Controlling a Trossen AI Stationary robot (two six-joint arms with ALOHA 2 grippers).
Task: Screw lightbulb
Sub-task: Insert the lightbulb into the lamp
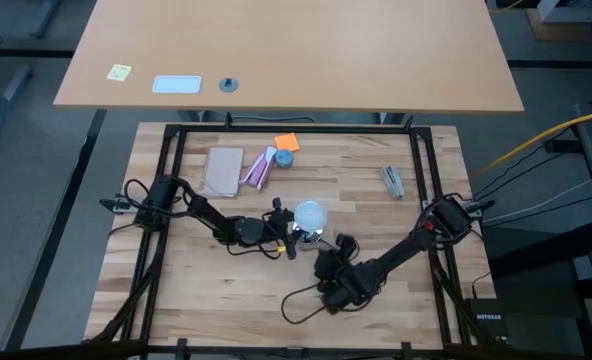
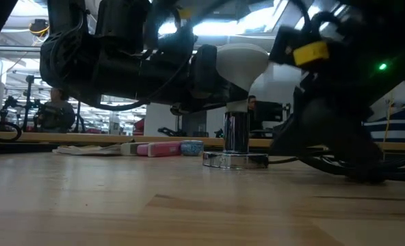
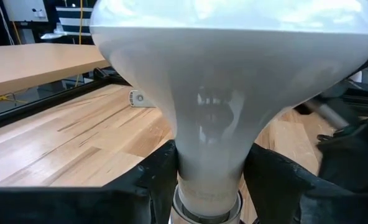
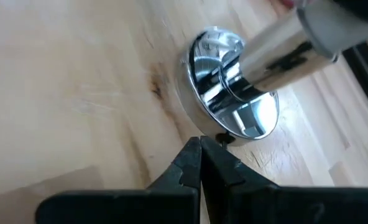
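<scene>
While your left gripper [image 3: 209, 177] fingers pinch the lightbulb [image 3: 227, 81] neck to twist it, right gripper [image 4: 201, 163] fingers, pressed together, move near the socket [image 4: 234, 93] base, not touching it

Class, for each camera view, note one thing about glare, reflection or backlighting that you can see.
High view: even light, frosted white lightbulb bright. Low view: arms backlit, dark against lit room. Left wrist view: soft highlights on the bulb's neck, left gripper dark around it. Right wrist view: mirror reflections on the round silvery socket base.
</scene>
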